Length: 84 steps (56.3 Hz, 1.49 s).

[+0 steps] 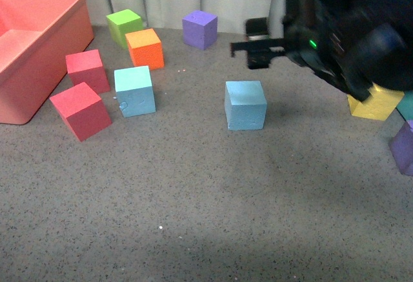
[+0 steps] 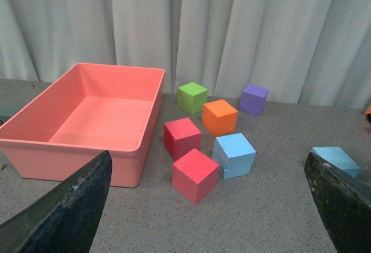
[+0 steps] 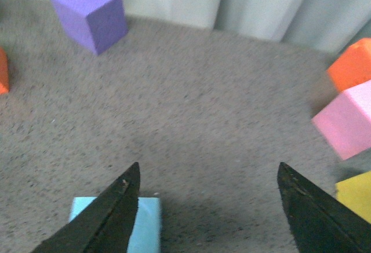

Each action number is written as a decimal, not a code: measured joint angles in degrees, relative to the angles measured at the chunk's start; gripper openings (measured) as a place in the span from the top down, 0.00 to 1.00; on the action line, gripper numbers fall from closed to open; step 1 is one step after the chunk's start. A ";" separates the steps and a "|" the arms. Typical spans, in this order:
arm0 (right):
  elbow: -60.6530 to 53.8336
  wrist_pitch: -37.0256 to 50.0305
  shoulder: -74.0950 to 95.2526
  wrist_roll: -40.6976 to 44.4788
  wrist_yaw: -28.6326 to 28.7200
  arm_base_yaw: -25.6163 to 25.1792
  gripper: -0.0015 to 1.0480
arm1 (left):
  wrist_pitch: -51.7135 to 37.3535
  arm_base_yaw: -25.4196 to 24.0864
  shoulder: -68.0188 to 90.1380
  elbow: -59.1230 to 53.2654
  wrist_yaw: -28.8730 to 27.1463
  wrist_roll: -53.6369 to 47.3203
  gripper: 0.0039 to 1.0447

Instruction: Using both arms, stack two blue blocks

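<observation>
Two sky-blue blocks rest on the grey table. The one with a chipped notch (image 1: 135, 90) sits left of centre, beside the red cubes. The other (image 1: 245, 104) stands alone in the middle. My right gripper (image 1: 257, 51) hangs open above and just behind the middle block. In the right wrist view that block (image 3: 148, 225) lies partly under one finger, beside the open gap of the gripper (image 3: 208, 164). My left arm is out of the front view. The left gripper (image 2: 207, 153) is open and empty, with the notched block (image 2: 234, 155) and the other block (image 2: 335, 159) ahead of it.
A salmon bin (image 1: 45, 69) fills the far left. Two red cubes (image 1: 81, 110), a green cube (image 1: 124, 25), an orange cube (image 1: 145, 48) and a purple cube (image 1: 199, 29) surround the notched block. A yellow cube (image 1: 376, 104) and another purple cube (image 1: 404, 146) sit at the right edge. Curtains close the back.
</observation>
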State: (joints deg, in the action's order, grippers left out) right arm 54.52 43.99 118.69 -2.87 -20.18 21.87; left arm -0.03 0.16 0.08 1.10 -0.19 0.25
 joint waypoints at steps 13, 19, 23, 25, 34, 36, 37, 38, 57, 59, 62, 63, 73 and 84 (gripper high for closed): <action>-24.28 26.91 -18.86 2.54 5.31 -7.65 0.88 | 0.00 0.00 0.00 0.00 0.07 0.00 0.06; -30.23 24.33 -23.54 2.84 7.85 -9.07 0.99 | 0.00 0.00 0.00 0.00 0.07 0.00 0.06; -33.81 23.67 -28.74 2.91 9.27 -10.32 0.99 | 0.00 0.00 0.00 0.00 0.04 0.00 0.06; -35.32 23.61 -31.30 2.91 9.92 -10.99 0.99 | 0.00 0.00 0.00 0.00 0.04 0.00 0.06; -40.61 21.99 -38.05 2.91 11.61 -13.49 0.99 | 0.00 0.00 0.00 0.00 0.07 0.00 0.06; -41.62 21.51 -39.23 2.91 11.98 -13.88 0.99 | 0.00 0.00 0.00 0.00 0.07 0.00 0.06; -42.23 21.16 -40.06 2.91 12.33 -14.12 0.99 | 0.00 0.00 0.00 0.00 0.07 0.00 0.06; -42.84 20.83 -40.96 2.91 12.52 -14.36 0.99 | 0.00 0.00 0.00 0.00 0.07 0.00 0.06; -50.66 10.10 -59.82 2.91 19.56 -20.31 0.99 | 0.00 0.00 0.00 0.00 0.04 0.00 0.06; -51.23 8.37 -62.10 2.89 19.69 -21.20 0.99 | 0.00 0.00 0.00 0.00 0.04 0.00 0.06; -52.09 5.73 -65.66 2.89 19.80 -21.68 0.99 | 0.00 0.00 0.00 0.00 0.04 0.00 0.06; -52.26 5.01 -66.55 2.89 19.91 -21.68 0.99 | 0.00 0.00 0.00 0.00 0.04 0.00 0.06; -53.59 -1.81 -74.64 2.89 20.06 -21.73 0.99 | 0.00 0.00 0.00 0.00 0.04 0.00 0.06; -54.12 -8.61 -82.47 2.89 20.09 -21.73 0.99 | 0.00 0.00 0.00 0.00 0.04 0.00 0.06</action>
State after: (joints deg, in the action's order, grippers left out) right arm 0.40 35.38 36.23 0.01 -0.10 0.14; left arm -0.03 0.16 0.08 1.10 -0.14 0.25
